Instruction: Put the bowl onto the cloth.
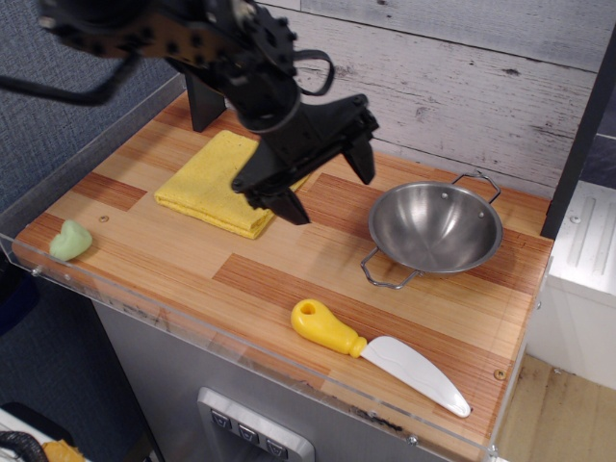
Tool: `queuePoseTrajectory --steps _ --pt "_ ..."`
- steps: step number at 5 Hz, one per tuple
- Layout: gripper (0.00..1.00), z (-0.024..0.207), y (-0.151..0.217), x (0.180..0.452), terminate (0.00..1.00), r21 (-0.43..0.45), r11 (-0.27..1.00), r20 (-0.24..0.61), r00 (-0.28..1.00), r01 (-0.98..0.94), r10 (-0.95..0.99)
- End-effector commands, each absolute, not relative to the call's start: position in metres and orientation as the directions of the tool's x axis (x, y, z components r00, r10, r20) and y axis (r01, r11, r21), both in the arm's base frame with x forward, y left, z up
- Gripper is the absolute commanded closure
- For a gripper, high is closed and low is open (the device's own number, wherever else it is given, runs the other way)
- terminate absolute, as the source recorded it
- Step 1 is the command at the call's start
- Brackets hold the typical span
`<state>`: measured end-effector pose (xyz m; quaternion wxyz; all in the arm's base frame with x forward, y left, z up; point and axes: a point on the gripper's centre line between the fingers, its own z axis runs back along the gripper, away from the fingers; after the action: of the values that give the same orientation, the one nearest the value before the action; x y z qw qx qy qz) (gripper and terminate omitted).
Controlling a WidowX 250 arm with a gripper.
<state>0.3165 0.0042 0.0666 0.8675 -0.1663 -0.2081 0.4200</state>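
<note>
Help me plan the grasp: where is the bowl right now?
The bowl sits on the wooden counter toward the right of the view, near the back wall. The open gripper hovers just left of it, and the yellow-handled knife lies in front.

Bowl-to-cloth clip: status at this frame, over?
Tool open, empty, between cloth and bowl. Bowl on the table, right of the cloth, untouched. Nothing between them; knife lies nearer the front edge.

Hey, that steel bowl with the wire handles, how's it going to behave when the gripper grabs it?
The bowl looks thin polished metal, so probably stiff, light, and slippery on its smooth wall. Its rounded bottom may let it rock or slide on the wooden table if nudged. The wire handles look like the surest hold.
</note>
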Motion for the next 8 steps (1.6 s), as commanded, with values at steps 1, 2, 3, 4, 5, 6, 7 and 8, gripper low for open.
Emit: queuePoseTrajectory --steps 1,2,3,4,5,6,7,8 --pt "0.00 0.051 -0.039 0.360 0.00 -0.497 0.606 0.221 0.585 -0.621 0.780" --pt "0.00 0.036 -0.050 0.363 0.00 -0.498 0.609 0.197 0.603 -0.618 0.773" --pt "0.00 0.035 -0.049 0.356 0.00 -0.484 0.603 0.194 0.594 -0.635 0.781" --pt "1.00 0.033 -0.044 0.351 0.00 -0.483 0.598 0.209 0.579 -0.640 0.788" --pt "1.00 0.041 -0.039 0.347 0.00 -0.486 0.594 0.222 0.567 -0.641 0.793" --pt "1.00 0.051 -0.037 0.346 0.00 -0.500 0.591 0.225 0.565 -0.633 0.794" --pt "1.00 0.058 -0.037 0.345 0.00 -0.510 0.592 0.225 0.567 -0.624 0.792" --pt "1.00 0.064 -0.036 0.343 0.00 -0.518 0.587 0.225 0.564 -0.622 0.795"
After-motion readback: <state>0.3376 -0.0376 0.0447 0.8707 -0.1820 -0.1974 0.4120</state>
